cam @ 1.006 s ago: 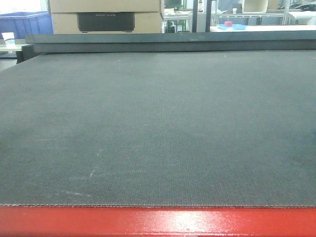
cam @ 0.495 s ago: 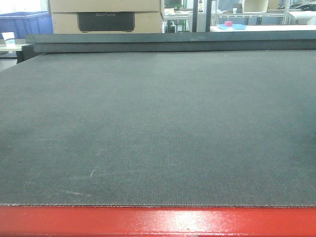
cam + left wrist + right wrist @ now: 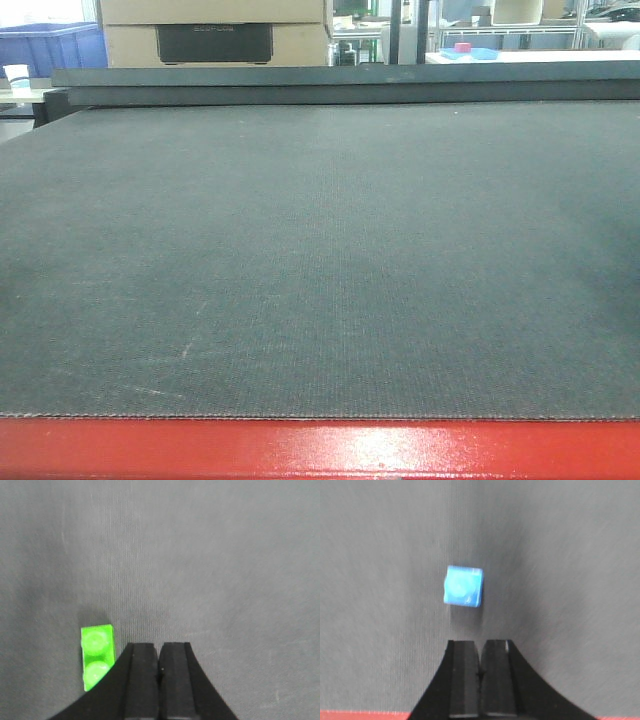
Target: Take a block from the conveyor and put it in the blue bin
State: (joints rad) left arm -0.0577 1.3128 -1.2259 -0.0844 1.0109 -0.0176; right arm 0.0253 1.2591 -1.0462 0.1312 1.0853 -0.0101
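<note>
Running along the bottom edge of the front view: glossy red frame (image 3: 320,450), carrying the dark grey woven belt of the conveyor (image 3: 320,260) and filling nearly the whole picture. Showing no block and no arm from this angle.

Hanging over the belt at bottom centre of the left wrist view: left gripper (image 3: 159,680), pinched fully together, gripping nothing. Lying just to its left, lower end partly hidden behind the gripper: green block (image 3: 97,652), two studs up, long side running up the frame.

Hovering likewise at bottom centre of the right wrist view: right gripper (image 3: 481,677), also pressed closed and empty. Sitting above it, slightly left of centre and clear of the tips: blue block (image 3: 463,586), single stud, roughly cubic.

Judging both as light, rigid, smooth plastic, probably skidding on the belt if nudged and twisting out if pinched on corners. Calling for opening first, then closing on flat opposite side walls, and across the short width for the green one.

Standing far back at upper left of the front view: blue bin (image 3: 50,45) beside a cardboard box (image 3: 215,30); possibly the target, not certain.
</note>
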